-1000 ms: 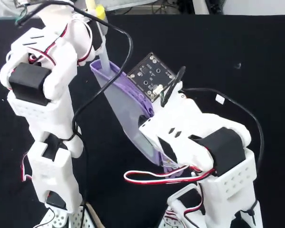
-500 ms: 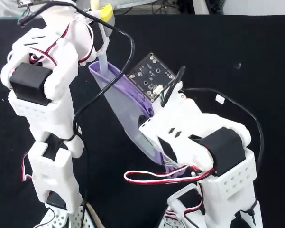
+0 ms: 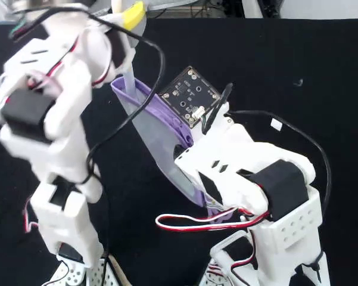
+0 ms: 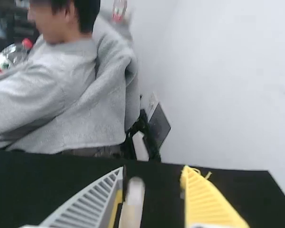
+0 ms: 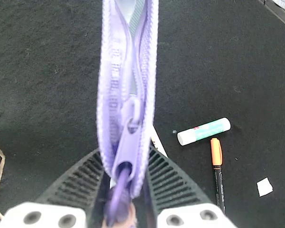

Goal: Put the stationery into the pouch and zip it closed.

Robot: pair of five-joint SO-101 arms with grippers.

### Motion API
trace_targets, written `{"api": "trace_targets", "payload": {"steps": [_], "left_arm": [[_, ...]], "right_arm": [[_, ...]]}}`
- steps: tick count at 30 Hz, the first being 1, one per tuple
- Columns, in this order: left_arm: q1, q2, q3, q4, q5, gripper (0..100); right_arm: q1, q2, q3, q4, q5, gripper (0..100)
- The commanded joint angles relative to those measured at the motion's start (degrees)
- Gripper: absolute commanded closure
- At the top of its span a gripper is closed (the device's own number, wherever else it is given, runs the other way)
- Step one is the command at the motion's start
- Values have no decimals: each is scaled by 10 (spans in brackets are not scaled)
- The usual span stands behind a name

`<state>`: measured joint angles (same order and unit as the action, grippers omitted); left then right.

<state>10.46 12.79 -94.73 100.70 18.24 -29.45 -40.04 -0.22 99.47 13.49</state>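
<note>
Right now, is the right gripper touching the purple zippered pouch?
Touching. Right wrist view: the right gripper clamps the purple zippered pouch at its zipper end.

A lab or office workspace: black-covered worktop [image 4: 38, 171] across the lower frame, plain white wall [image 4: 227, 71] filling the upper right.
</note>
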Motion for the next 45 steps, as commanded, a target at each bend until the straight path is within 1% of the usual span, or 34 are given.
{"api": "trace_targets", "payload": {"steps": [1, 3, 7, 10, 13, 19, 22, 24, 28, 29, 31, 33, 35, 39, 40, 42, 45], "left_arm": [[-4, -61, -6, 0, 4, 775], [-5, -81, -6, 0, 4, 768], [-49, -105, -6, -11, 4, 768], [-85, -110, -6, -8, 4, 768], [-99, -108, 0, 3, 4, 770], [-100, -103, 91, 2, -4, 768], [-97, -103, 160, 2, -54, 768], [-95, -103, 216, 1, -65, 770], [-72, -102, 323, 0, -74, 768], [-62, -102, 349, -1, -91, 768], [-22, -102, 401, -1, -159, 772], [20, -102, 460, -1, -245, 773], [52, -105, 509, -1, -300, 773], [86, -102, 576, -1, -314, 773], [93, -101, 596, -2, -316, 773], [107, -101, 646, -32, -316, 773], [120, -102, 735, -98, -317, 773]], "right_arm": [[-4, -2, -32, 11, -4, 988], [-4, -2, -32, 11, -4, 988], [1, -2, -32, 11, -4, 988], [32, -2, -36, 11, -4, 988], [72, -2, -65, 11, -1, 988], [131, -2, -141, 15, 0, 988], [159, -2, -154, 16, 1, 988], [177, -2, -155, 16, 3, 988], [219, -2, -155, 16, 18, 988], [231, -2, -155, 16, 18, 988], [252, -2, -156, 15, 18, 988], [277, -2, -160, 15, 20, 988], [306, -2, -167, 16, 20, 988], [367, -2, -179, 16, 24, 988], [377, -2, -179, 16, 34, 988], [393, -2, -179, 16, 50, 988], [407, -2, -180, 15, 60, 988]]}}
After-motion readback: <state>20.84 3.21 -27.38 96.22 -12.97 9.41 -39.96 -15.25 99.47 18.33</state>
